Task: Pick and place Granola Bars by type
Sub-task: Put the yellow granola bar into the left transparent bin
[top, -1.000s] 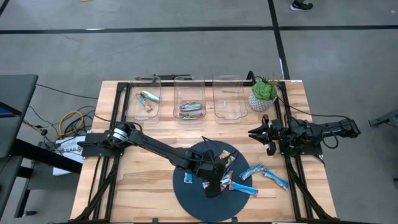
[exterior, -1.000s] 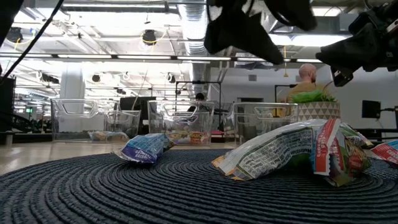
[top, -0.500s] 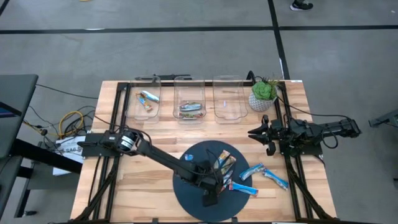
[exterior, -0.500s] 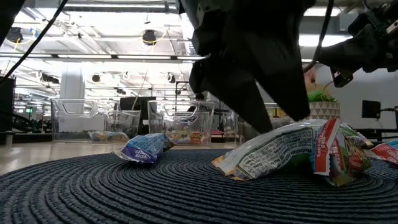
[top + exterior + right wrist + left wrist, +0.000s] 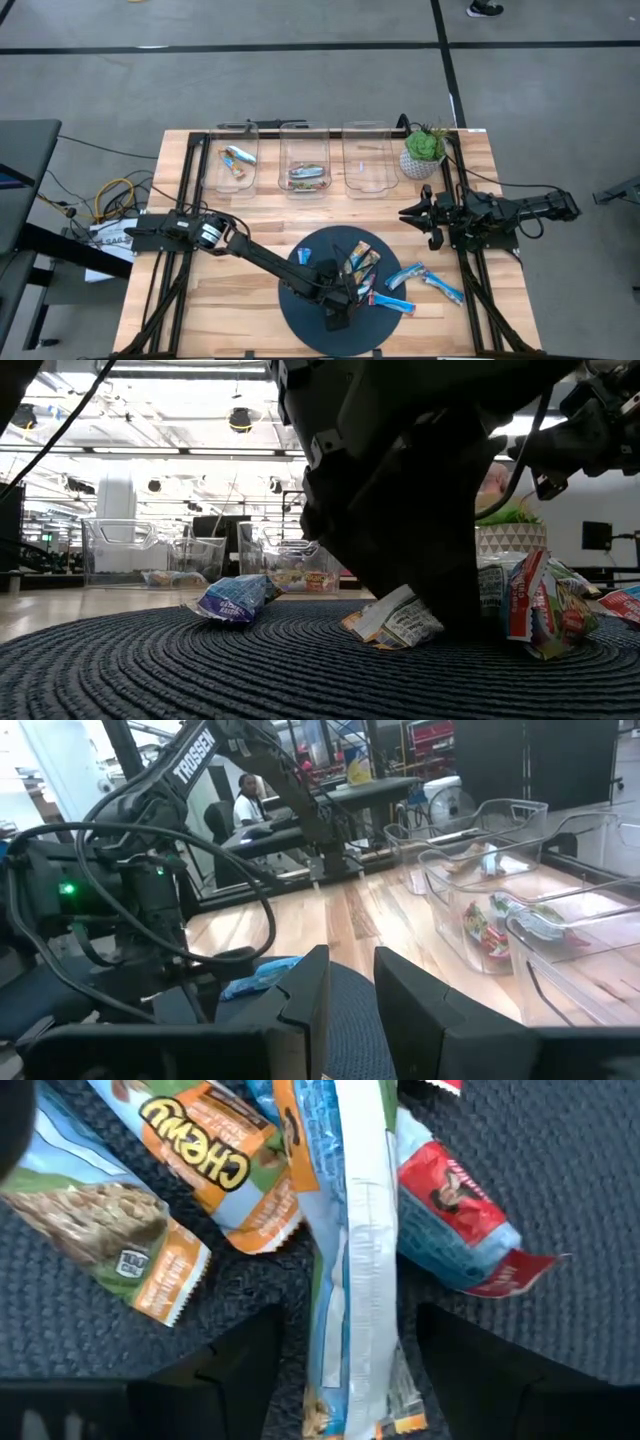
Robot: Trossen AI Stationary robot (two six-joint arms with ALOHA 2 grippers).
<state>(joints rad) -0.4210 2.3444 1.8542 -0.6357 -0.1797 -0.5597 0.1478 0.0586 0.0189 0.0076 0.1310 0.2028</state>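
Note:
Several granola bars lie in a heap on the round dark mat [image 5: 300, 322]; orange and green ones [image 5: 180, 1190], a red and blue one [image 5: 455, 1210], and a pale blue one, seam side up [image 5: 350, 1250]. My left gripper [image 5: 350, 1380] is down at the mat, open, with one finger [image 5: 240, 1370] on each side of that pale bar [image 5: 395, 622]; whether they touch it, I cannot tell. Another blue bar [image 5: 232, 598] lies apart on the mat. My right gripper [image 5: 415, 215] hovers open over the table's right side.
Three clear bins stand along the far edge: the left one [image 5: 236, 160] and the middle one [image 5: 305, 162] hold bars, while the right one [image 5: 367, 160] shows none. A potted plant [image 5: 422, 150] stands beside them. Two blue bars [image 5: 405, 277] [image 5: 443, 290] lie on the wood right of the mat.
My left gripper has come down onto the mat and shifted a little toward the near edge, over the heap of bars. In the low view it now hides most of the pale bar that showed whole before. The bars have kept their places.

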